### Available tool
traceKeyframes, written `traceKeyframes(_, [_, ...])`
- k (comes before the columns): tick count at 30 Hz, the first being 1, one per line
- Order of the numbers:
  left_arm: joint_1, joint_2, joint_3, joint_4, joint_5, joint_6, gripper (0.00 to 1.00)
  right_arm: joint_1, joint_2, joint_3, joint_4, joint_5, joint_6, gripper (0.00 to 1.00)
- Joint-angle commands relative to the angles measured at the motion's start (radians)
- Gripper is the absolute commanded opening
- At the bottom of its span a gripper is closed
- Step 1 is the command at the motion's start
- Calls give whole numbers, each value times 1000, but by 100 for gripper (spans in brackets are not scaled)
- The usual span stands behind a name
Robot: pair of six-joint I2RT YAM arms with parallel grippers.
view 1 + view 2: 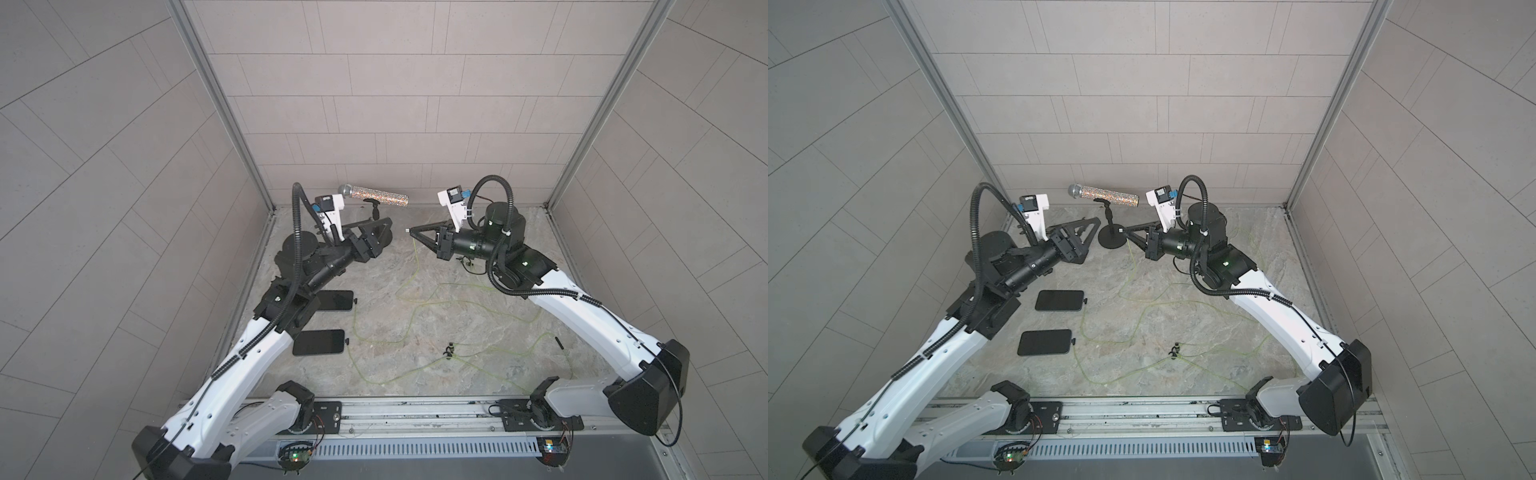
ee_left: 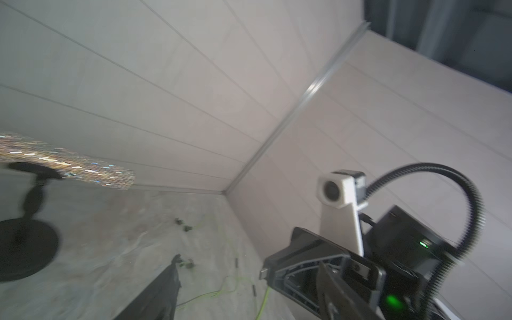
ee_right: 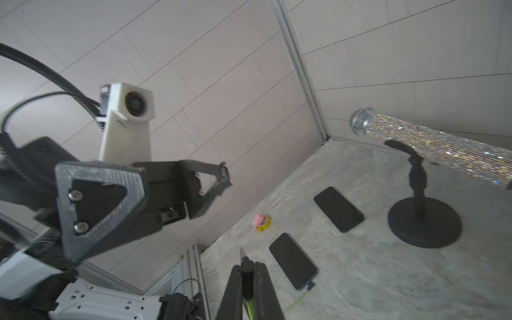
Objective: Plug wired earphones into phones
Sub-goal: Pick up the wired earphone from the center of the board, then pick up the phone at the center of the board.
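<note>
Two phones lie flat on the left of the table, each with a small black plug at its right end; only one of them shows in the right wrist view. Pale yellow-green earphones trail in loops across the table. My right gripper is shut on a black plug, held in the air, with its cable hanging to the table. My left gripper is open and empty, facing the right gripper with a small gap between them.
A glittery microphone rests on a stand with a round black base at the back, just behind both grippers. A small pink and yellow toy sits by the left wall. Earbuds and a loose black plug lie on the table.
</note>
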State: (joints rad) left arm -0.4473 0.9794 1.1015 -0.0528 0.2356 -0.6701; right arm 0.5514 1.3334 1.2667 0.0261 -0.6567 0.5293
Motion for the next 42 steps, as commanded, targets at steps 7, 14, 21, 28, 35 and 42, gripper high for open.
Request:
traceKeyframes(7, [208,324,171,-654,-367,-109,83,-4,-2,-82,-70,252,-175,0])
traceKeyframes(14, [317,596,297,-731,-467,-286,83,-2,-48,-162,-94,370,-250,0])
traceKeyframes(21, [379,885,456,-701,-396,-306,85,-4,-50,-215,-62,399,-261,0])
traceKeyframes(28, [419,1152,683,-743,-280,-354,87,-7,-62,-250,-49,441,-291,0])
traceKeyframes(35, [431,1249,771,-775,-291,-450,93,-8,-50,-259,-48,449,-302,0])
traceKeyframes(42, [457,1317,804,-755,-245,-546,96,-9,-44,-259,-46,446,-301,0])
